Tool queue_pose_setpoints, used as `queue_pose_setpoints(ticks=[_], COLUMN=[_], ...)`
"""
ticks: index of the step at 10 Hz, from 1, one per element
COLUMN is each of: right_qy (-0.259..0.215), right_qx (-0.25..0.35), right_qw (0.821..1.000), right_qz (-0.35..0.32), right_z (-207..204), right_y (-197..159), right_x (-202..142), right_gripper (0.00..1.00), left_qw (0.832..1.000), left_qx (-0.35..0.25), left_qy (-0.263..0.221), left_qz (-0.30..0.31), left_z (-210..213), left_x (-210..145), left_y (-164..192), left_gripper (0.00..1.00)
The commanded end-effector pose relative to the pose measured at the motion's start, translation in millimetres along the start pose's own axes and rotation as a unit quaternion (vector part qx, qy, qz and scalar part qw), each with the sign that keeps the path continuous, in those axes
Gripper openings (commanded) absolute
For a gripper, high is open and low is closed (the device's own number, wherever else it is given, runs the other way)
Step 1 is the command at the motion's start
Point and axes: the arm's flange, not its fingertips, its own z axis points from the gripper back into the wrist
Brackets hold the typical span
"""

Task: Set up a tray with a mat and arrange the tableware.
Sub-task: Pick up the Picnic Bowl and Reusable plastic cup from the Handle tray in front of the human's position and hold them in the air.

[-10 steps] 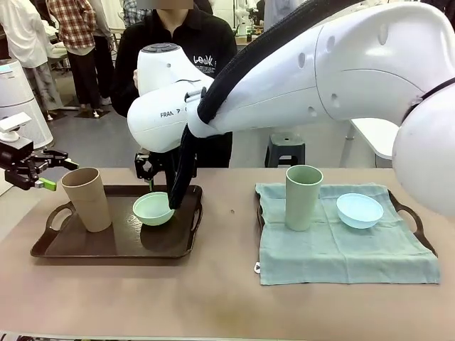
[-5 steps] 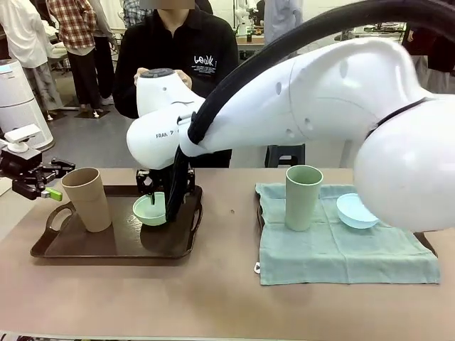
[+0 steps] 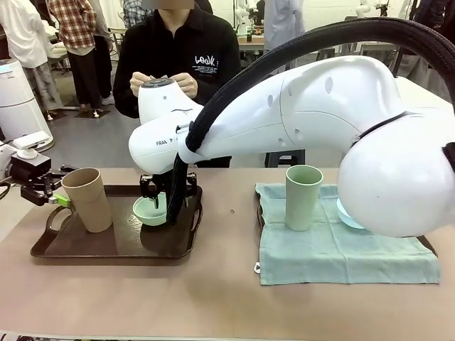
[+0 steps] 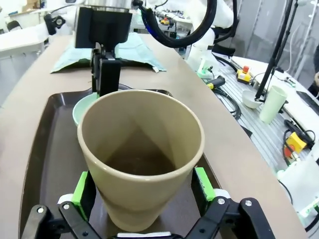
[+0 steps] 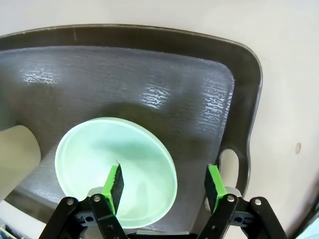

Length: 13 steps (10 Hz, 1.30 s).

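Note:
On the dark brown tray (image 3: pixel 43 245) a tan tumbler (image 3: pixel 87 202) stands upright at the left. My left gripper (image 3: pixel 60 199) is at its left side. In the left wrist view the tumbler (image 4: pixel 142 149) sits between the spread green pads of that open gripper (image 4: pixel 142 184). A mint green bowl (image 3: pixel 146 212) rests on the tray's right half. My right gripper (image 5: pixel 164 184) hangs open over the bowl (image 5: pixel 99 154), one finger inside its rim and one outside. A pale green tumbler (image 3: pixel 303 195) stands on the green mat (image 3: pixel 341 256). My right arm mostly hides a light blue bowl (image 3: pixel 343 215).
The mat lies over a second tray whose handle (image 3: pixel 425 244) shows at the right. A person stands at the far side with hands (image 3: pixel 163 82) held together at chest height. My big right arm spans the middle of the table. Bare tabletop (image 3: pixel 227 298) lies in front.
My left gripper has moved right and down until its fingers flank the tan tumbler. The right arm has swung and its gripper has settled lower over the mint bowl. The bowl and tumblers stay put.

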Motion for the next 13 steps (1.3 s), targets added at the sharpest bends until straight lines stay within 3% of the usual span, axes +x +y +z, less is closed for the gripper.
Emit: queue_pose_setpoints(ticks=[1,6,7,8,9,10,12,13], right_qy=[-0.020,-0.036,-0.037,-0.034,-0.033,-0.032,-0.030,-0.030], right_qx=[-0.018,-0.013,-0.012,-0.011,-0.010,-0.009,-0.013,-0.017], right_qw=[1.000,0.999,0.998,0.998,0.998,0.998,0.998,0.998], right_qz=[0.009,0.035,0.052,0.053,0.055,0.054,0.051,0.048], right_z=[-0.5,-4.4,-5.0,-5.1,-5.1,-5.9,-5.8,-6.7], right_y=[7.7,7.0,7.1,7.0,6.6,6.4,6.3,5.6], right_x=[10.9,11.7,11.1,10.7,10.9,11.5,11.5,11.4], right_gripper=[0.85,0.85,0.63,0.26,0.04,0.00,0.00,0.00], left_qw=[1.000,0.999,0.999,0.999,0.999,0.999,0.999,0.999], left_qx=[-0.009,-0.025,-0.027,-0.027,-0.025,-0.023,-0.021,-0.021], left_qy=[-0.002,-0.012,-0.013,-0.013,-0.013,-0.014,-0.012,-0.011], left_qz=[-0.021,-0.019,-0.023,-0.034,-0.033,-0.033,-0.033,-0.033], left_z=[-13.2,-26.0,-27.3,-26.5,-25.1,-24.4,-23.3,-22.8], left_x=[-3.1,-6.5,-6.5,-6.6,-6.0,-5.4,-5.2,-6.4], left_y=[1.6,12.1,13.5,13.6,12.9,12.2,11.7,12.2], left_gripper=[1.00,1.00,1.00,0.45,0.42,0.00,0.00,0.31])
